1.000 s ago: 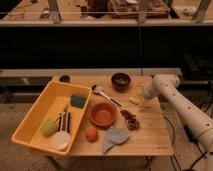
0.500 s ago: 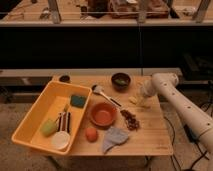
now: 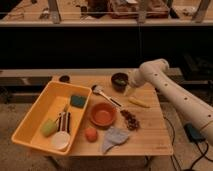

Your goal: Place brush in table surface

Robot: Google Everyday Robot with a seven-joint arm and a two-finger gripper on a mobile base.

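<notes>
The brush (image 3: pixel 100 91) lies on the table surface (image 3: pixel 150 131), its whitish head at the back and its thin dark handle running toward the front right, just behind the orange bowl (image 3: pixel 103 114). My gripper (image 3: pixel 130 90) is at the end of the white arm, well above the back right of the table. It sits between the dark bowl (image 3: pixel 119 80) and a yellow item (image 3: pixel 138 102), a short way right of the brush's handle. Nothing shows in its grasp.
A big yellow tub (image 3: pixel 37 112) on the left holds a green sponge (image 3: pixel 77 101), a stick bundle (image 3: pixel 64 120), a green item (image 3: pixel 49 127) and a white bowl (image 3: pixel 61 141). A brown cluster (image 3: pixel 131 120), an orange fruit (image 3: pixel 90 134) and a grey cloth (image 3: pixel 115 137) lie at the front.
The arm and gripper have moved left along the back of the table, toward the dark bowl and the brush. The objects have not moved.
</notes>
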